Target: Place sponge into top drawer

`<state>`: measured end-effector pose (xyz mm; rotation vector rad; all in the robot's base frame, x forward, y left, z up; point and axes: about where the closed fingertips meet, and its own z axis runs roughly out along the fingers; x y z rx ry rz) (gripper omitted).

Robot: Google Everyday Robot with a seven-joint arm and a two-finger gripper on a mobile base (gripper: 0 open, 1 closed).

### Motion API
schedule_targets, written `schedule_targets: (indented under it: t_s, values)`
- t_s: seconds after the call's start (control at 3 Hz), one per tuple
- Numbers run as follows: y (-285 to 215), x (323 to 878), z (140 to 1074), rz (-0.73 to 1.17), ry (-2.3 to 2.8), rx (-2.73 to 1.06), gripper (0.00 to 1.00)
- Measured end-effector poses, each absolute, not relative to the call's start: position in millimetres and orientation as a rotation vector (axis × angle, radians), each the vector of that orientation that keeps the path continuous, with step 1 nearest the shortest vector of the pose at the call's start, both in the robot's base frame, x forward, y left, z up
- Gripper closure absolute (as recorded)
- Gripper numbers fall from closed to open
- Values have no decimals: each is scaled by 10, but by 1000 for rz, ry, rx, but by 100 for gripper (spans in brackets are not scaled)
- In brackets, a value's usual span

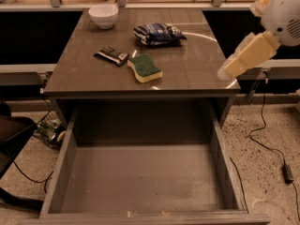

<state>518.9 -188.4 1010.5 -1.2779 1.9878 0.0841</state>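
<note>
The pincer, aperture unclear, hangs by the right edge of the table, clear of the sponge.

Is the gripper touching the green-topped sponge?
Apart. The camera view shows the pale gripper at the right edge of the grey table, bare tabletop separating it from the green-topped yellow sponge.

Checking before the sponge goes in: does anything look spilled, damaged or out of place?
Nothing stands out. The sponge, bowl, snack bag and wrapper lie intact on the table, the top drawer stands open, and the gripper hovers by the table's right edge.
</note>
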Motion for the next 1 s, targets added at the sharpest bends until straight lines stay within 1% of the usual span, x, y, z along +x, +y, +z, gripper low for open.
schedule_targets:
  t_s: [0.33,0.67,1.0]
  values:
    - [-1349,5265,9695,332,1886,-1171,0]
    - [-840,5418,9707,459,1769,-1055,0]
    - [-719,5543,9887,443,1719,-1001,0]
